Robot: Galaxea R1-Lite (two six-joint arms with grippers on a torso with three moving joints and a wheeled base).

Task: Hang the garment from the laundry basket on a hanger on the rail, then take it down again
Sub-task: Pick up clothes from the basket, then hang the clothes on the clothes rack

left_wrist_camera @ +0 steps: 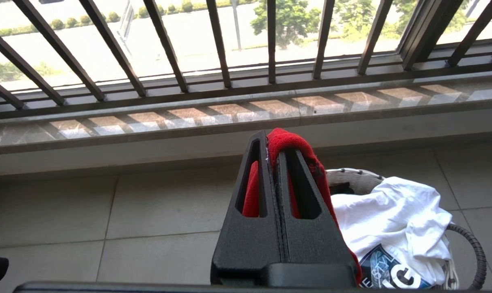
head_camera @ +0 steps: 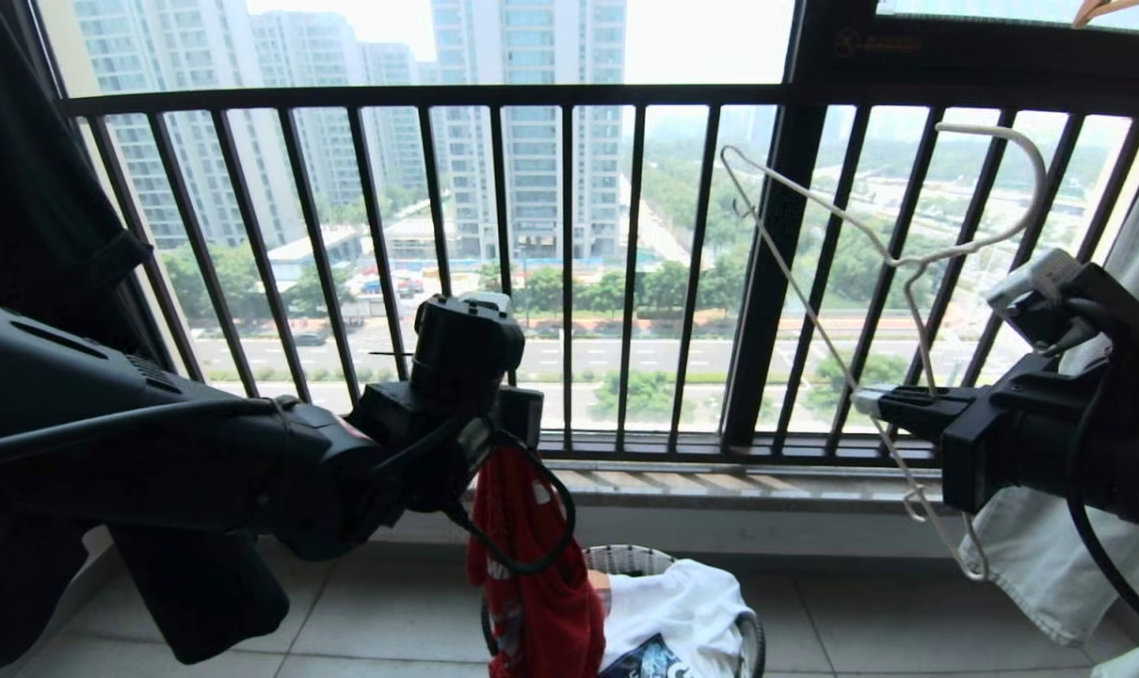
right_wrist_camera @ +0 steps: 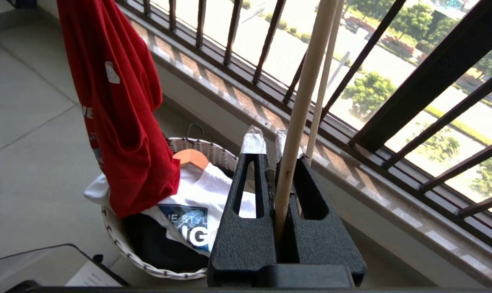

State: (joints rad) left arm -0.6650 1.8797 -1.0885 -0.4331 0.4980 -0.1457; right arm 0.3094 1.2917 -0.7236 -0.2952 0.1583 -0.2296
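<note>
**Head view: shirt lifted, hanger ready, the two not yet joined**

Head view shows both arms raised in front of the dark railing (head_camera: 569, 282). The left tool (left_wrist_camera: 275, 162) is closed tight on a fold of the red shirt (head_camera: 532, 565), which hangs from it as a long bunched strip; its lower end dangles at the near rim of the basket (head_camera: 626, 557), and whether it has come wholly clear of the basket cannot be told. The right tool (right_wrist_camera: 270, 156) is shut on a shoulder arm of the cream hanger (head_camera: 894, 259), held tilted with its hook (head_camera: 1026, 179) up toward the robot's right. Shirt and hanger are well apart.

The step in hand looks like the early part of hanging: garment picked up, hanger in the other grip, nothing threaded yet. The rail is not visible in any view. The next move probably calls for bringing the hanger's shoulder end to the shirt's neck opening. That is awkward while the cloth hangs bunched; the white neck label (right_wrist_camera: 112, 73) hints where the collar lies.

The basket, round with a white woven rim, stands on the tiled floor (head_camera: 391, 612) below the left tool. In it lie a white T-shirt with a blue printed graphic (right_wrist_camera: 189, 203), some dark cloth beneath it, and a wooden hanger (right_wrist_camera: 191, 158) resting at the rim. Pale fabric (head_camera: 1040, 556) hangs at the robot's right, behind the right arm.
</note>
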